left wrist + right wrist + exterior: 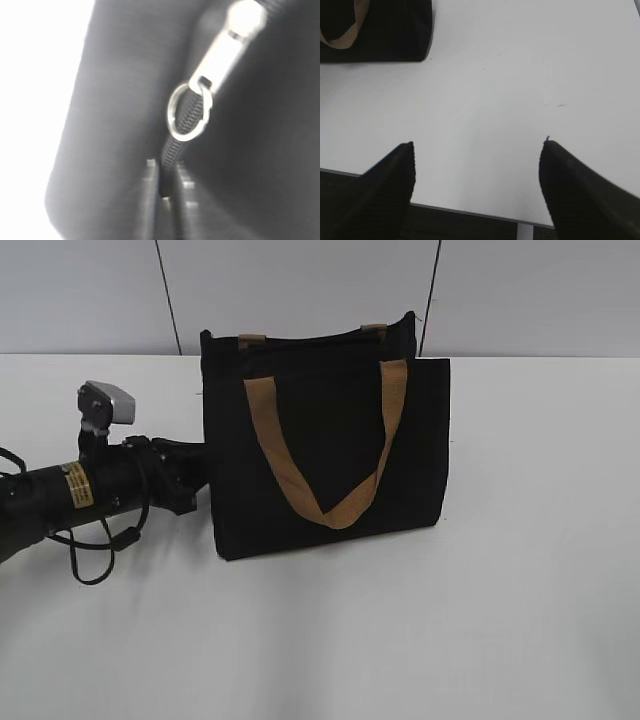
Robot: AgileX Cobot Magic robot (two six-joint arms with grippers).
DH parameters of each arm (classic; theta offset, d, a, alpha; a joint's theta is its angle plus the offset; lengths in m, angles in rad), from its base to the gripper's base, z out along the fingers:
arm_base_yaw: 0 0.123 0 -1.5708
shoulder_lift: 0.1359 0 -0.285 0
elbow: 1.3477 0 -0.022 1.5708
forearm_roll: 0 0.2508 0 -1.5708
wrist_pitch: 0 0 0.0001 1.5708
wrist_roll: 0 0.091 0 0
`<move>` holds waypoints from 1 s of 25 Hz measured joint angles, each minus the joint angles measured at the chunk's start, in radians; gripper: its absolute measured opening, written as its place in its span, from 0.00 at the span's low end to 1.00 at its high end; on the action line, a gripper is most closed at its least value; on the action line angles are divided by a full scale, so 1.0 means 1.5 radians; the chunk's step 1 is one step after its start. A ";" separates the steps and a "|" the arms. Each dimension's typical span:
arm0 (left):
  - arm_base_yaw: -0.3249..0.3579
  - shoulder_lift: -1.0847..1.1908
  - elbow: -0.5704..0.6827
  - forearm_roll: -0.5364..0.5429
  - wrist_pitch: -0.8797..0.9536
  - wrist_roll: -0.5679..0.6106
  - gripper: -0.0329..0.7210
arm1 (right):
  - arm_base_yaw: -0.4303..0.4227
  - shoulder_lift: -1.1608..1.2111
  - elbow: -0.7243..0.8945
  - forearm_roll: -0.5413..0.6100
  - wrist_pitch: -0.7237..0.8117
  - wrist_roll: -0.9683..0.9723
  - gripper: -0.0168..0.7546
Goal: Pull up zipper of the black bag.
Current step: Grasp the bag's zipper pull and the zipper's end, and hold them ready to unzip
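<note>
A: Where does the black bag (330, 450) sit, and why upright?

B: It stands on the white table (520, 620) toward the far edge, a little left of the middle, its tan handle (325, 455) drooping down the near face. Standing like that, it turns its left side panel toward the left arm, and I judge the zipper runs along that side.

A: So the left gripper (190, 478) is already there?

B: Yes, pressed against the bag's left side, low down. In the left wrist view the fingertips (150, 172) sit close together around the zipper teeth (182, 130), just below the metal ring (189, 112) that hangs from the silver pull tab (222, 57). They look nearly closed, but the picture is blurred; I cannot tell whether they grip the teeth or the ring, or merely bracket them.

A: Why approach from below the ring?

B: Probably to catch the ring or tab and draw the slider along the track.

A: And the other arm?

B: The right gripper (476, 150) hangs over the near edge of the table with its jaws spread wide, holding nothing, well apart from the bag
</note>
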 joint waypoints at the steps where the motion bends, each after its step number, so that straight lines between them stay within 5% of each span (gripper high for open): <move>1: 0.000 0.000 0.000 -0.009 0.000 0.000 0.23 | 0.000 0.000 0.000 0.000 0.000 0.000 0.78; 5: 0.000 -0.005 0.000 -0.052 0.004 -0.016 0.06 | 0.000 0.000 0.000 0.000 0.000 0.000 0.78; 25: 0.024 -0.366 0.001 0.027 0.240 -0.148 0.06 | 0.000 0.000 0.000 0.008 0.000 -0.001 0.78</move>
